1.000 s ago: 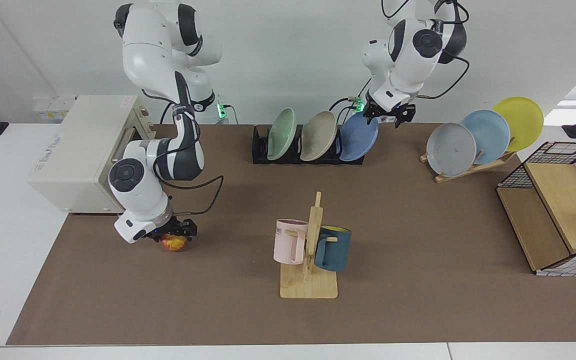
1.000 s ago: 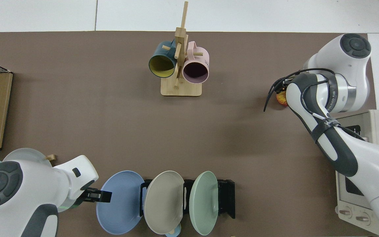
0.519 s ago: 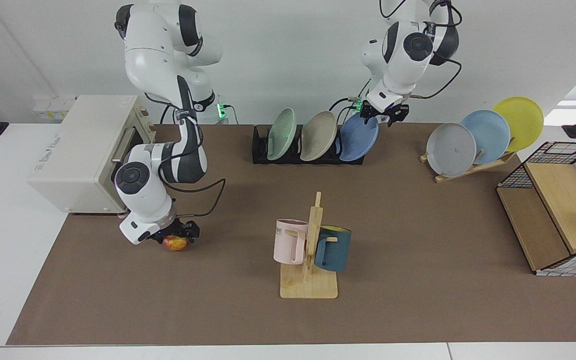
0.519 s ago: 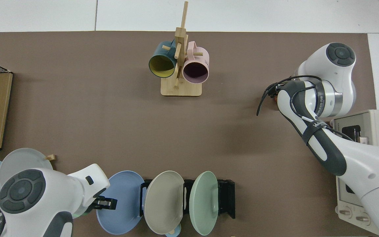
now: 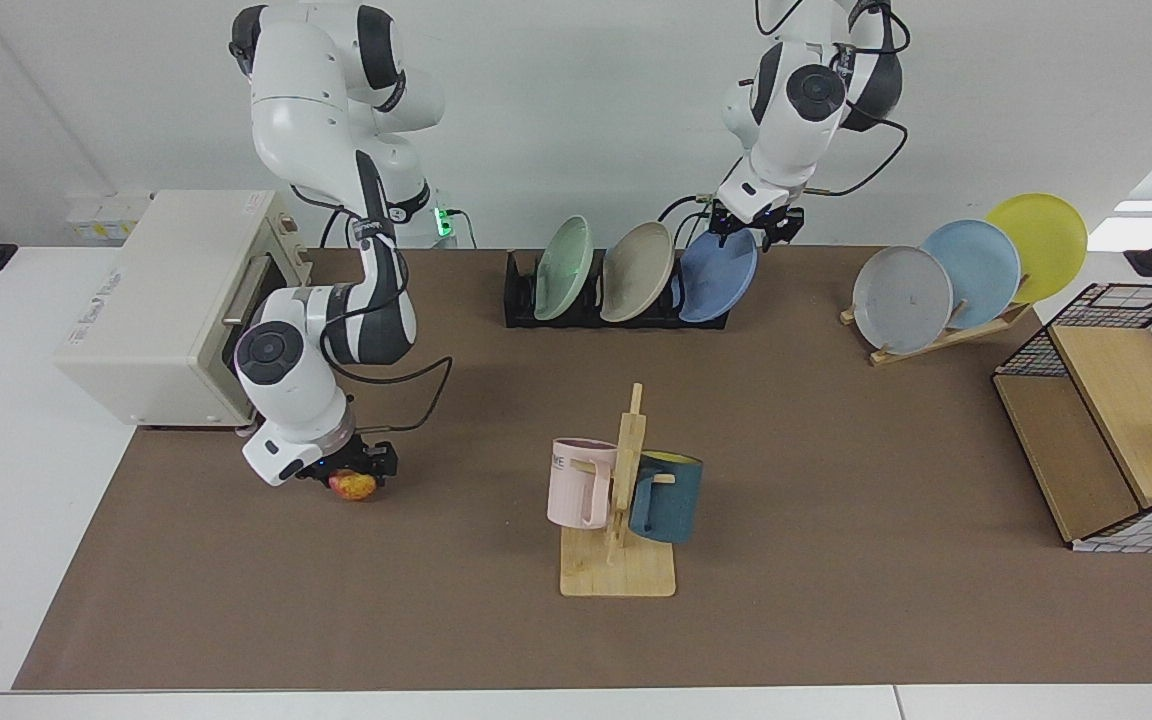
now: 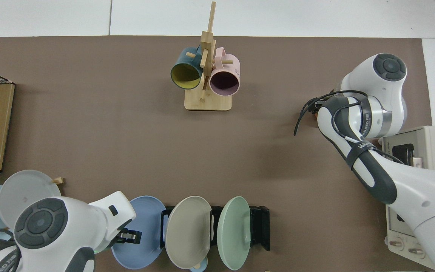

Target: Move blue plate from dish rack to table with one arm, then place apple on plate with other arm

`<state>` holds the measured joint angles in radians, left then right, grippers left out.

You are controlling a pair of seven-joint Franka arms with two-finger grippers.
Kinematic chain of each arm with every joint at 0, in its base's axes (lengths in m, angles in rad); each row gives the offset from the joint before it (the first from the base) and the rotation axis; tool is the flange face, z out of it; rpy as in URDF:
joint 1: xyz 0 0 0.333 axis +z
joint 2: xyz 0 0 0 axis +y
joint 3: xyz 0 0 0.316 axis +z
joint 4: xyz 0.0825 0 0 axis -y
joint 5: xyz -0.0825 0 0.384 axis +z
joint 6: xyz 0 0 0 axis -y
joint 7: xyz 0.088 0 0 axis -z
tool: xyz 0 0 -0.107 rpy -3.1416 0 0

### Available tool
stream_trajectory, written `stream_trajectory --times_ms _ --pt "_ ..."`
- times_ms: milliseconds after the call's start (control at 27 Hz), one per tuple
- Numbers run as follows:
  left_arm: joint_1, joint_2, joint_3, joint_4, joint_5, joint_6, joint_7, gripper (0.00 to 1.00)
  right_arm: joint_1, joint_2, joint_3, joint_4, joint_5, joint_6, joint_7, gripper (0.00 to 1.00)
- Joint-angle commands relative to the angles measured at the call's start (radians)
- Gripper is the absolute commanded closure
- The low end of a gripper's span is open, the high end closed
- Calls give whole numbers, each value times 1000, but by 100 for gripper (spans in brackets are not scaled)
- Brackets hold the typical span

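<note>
Lower left of the facing view: the right gripper (image 5: 354,470) sits low over the brown mat, clenched on the apple (image 5: 353,486). Farther back, upper centre, the left gripper (image 5: 754,226) hovers at the top rim of the blue plate (image 5: 716,277), which stands in the dish rack (image 5: 520,300); whether its fingers grip cannot be told.

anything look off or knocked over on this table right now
Nothing stands out. The blue plate stands in the dish rack with the left gripper at its top rim. The right gripper is down around the apple on the table. Both mugs hang on their stand.
</note>
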<state>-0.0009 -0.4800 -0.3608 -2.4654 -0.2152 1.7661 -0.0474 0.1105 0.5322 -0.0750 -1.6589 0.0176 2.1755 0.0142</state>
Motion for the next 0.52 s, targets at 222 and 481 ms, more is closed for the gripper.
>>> stream_trajectory --times_ms 222,481 --pt "-8 -23 -21 -18 -21 10 -19 98 5 -47 3 -41 -10 7 -16 100" --pt "1 -19 -18 22 -9 -8 -23 100 17 -74 4 -15 -10 -19 -33 100"
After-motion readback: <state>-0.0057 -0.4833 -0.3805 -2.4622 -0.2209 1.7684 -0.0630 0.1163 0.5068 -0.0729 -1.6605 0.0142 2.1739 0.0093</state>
